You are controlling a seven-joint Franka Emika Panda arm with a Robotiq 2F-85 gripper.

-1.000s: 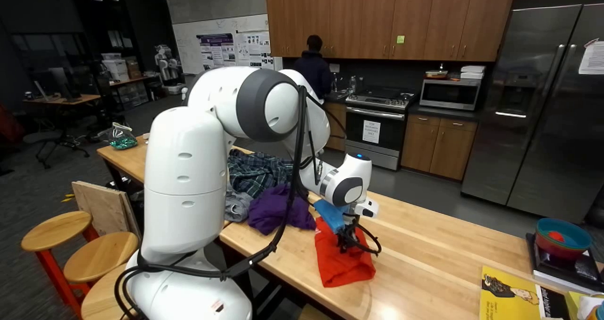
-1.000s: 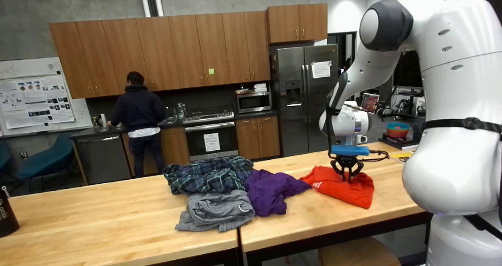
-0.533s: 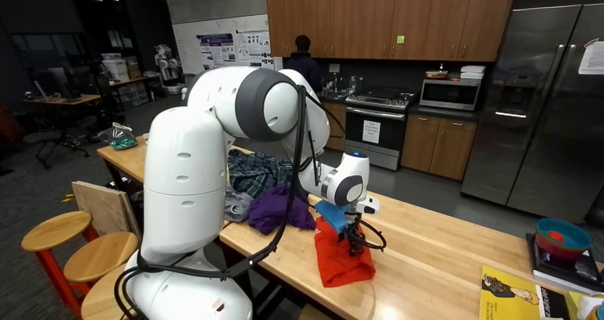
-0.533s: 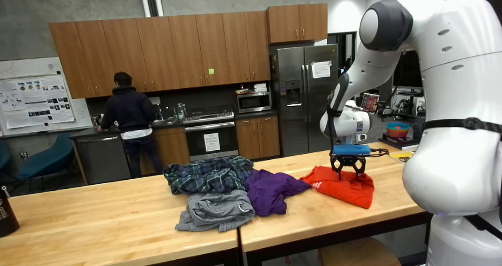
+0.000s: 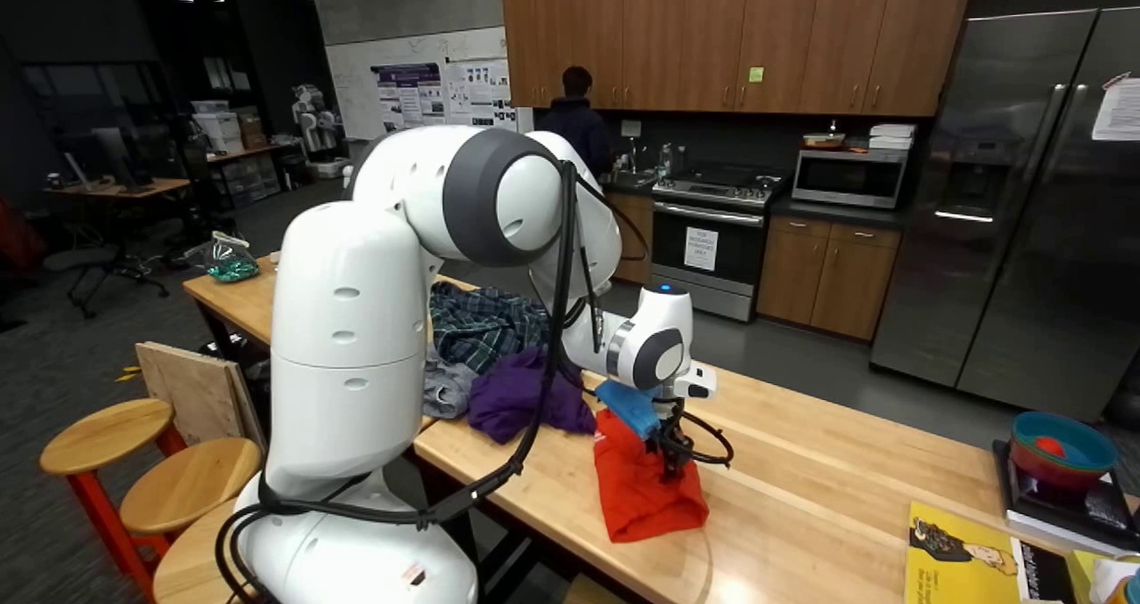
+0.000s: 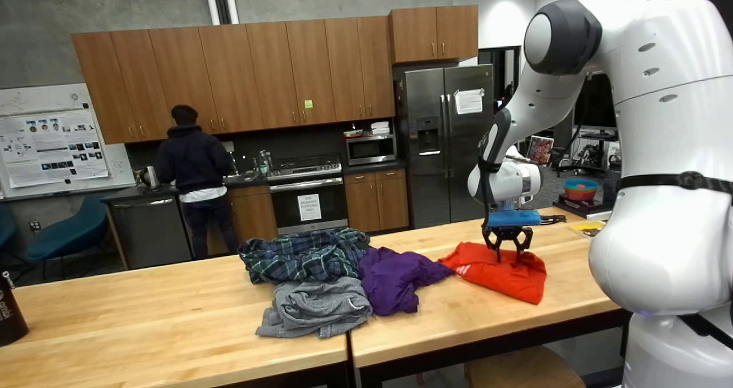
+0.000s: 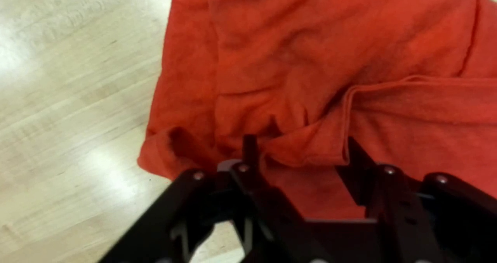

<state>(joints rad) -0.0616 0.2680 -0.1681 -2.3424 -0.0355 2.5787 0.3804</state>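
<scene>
We are poising our gripper point(image 7: 300, 146) at the red cloth point(image 6: 499, 274), the fingers point(image 7: 250, 152) standing fairly wide apart; purple cloth point(image 6: 398, 280) is lying just beside the red cloth.

In an exterior view, the gripper point(image 6: 508, 257) hangs with its jaws apart, tips on or just above the red cloth point(image 6: 503, 280) below it. Near it lies the purple cloth point(image 6: 396, 282); farther from it, the grey cloth point(image 6: 323, 307) and plaid cloth point(image 6: 306, 256) touch the purple one. Beyond it stand bowls point(image 6: 580, 190).
</scene>
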